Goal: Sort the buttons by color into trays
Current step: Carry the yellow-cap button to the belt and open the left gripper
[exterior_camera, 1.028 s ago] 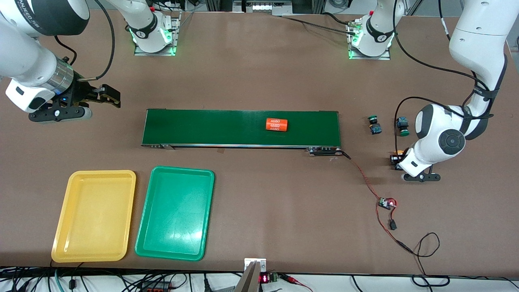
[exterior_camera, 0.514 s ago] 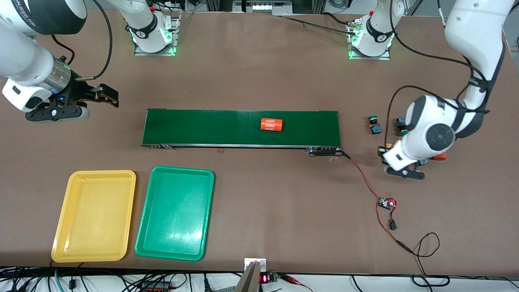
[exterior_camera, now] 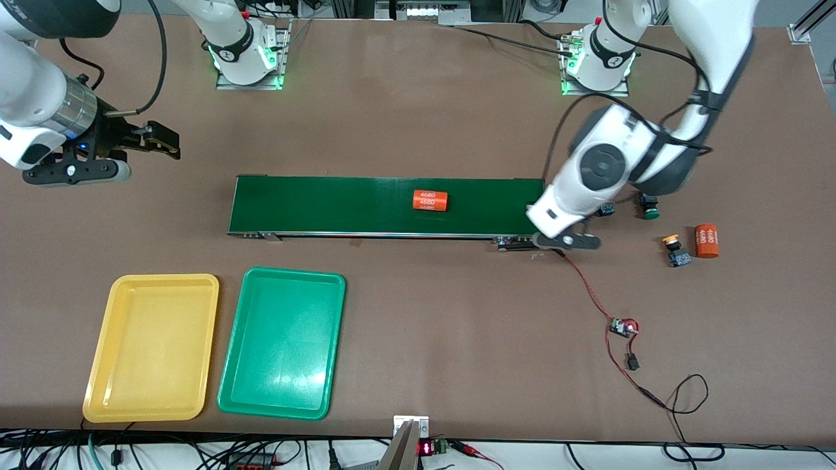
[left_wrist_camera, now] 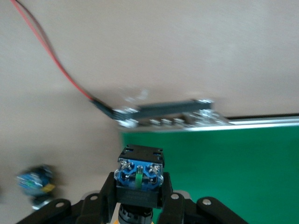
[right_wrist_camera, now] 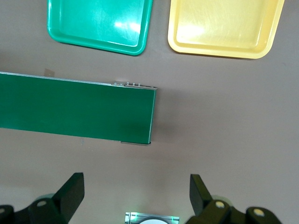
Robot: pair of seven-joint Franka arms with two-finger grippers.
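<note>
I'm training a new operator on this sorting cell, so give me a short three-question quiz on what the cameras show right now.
1. True or false: the left gripper is shut on a button above the conveyor belt's end.
2. What lies on the conveyor belt? A. a green-capped button B. an orange cylinder C. a tray
3. How many buttons lie in the yellow tray and the green tray together?

Key: 1 true; 2 B; 3 none.
</note>
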